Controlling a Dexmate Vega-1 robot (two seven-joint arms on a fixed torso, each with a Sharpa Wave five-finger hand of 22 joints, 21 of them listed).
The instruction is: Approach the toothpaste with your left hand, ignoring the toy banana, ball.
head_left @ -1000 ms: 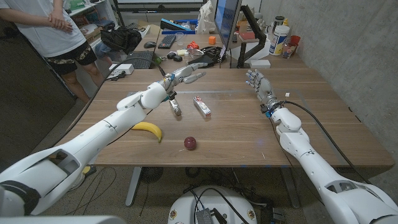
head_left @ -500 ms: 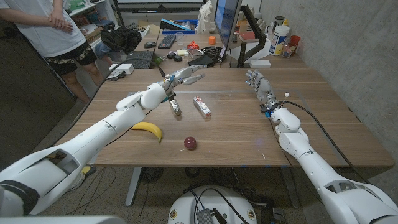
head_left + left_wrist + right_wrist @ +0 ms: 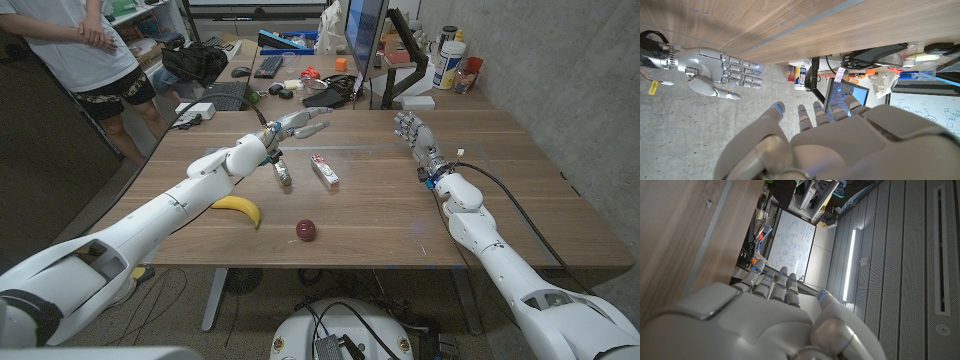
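Ball point(image 3: 306, 230): dark red, nearest the table's front edge, near the middle, alone on the wood, well apart from both hands.
Toy banana point(image 3: 239, 208): yellow, lying flat left of the ball, partly under the line of the left arm, not touched by it.
Toothpaste point(image 3: 324, 172): a small white box with red print, lying flat past the ball toward the table's middle, slanted, untouched. It lies to the right of the left hand and nearer the front edge than that hand's fingertips.
Small tube point(image 3: 283, 174): a silvery item lying just left of the toothpaste, apart from it, just below the left wrist; what it is cannot be told.
Left hand point(image 3: 296, 122): raised above the table, beyond the tube and the toothpaste, fingers stretched out and apart, grasping nothing. In the left wrist view point(image 3: 840, 140) its palm fills the lower part, fingers straight.
Right hand point(image 3: 413, 134): on the right side of the table, well apart from the toothpaste, fingers extended level toward the far side and close together, empty; seen also in the left wrist view point(image 3: 720, 70) with fingers straight.
Table point(image 3: 520, 200): wooden, bare on its right half.
Far side: a monitor point(image 3: 362, 40), keyboards and desk clutter behind the table; a person point(image 3: 85, 60) stands at the far left.
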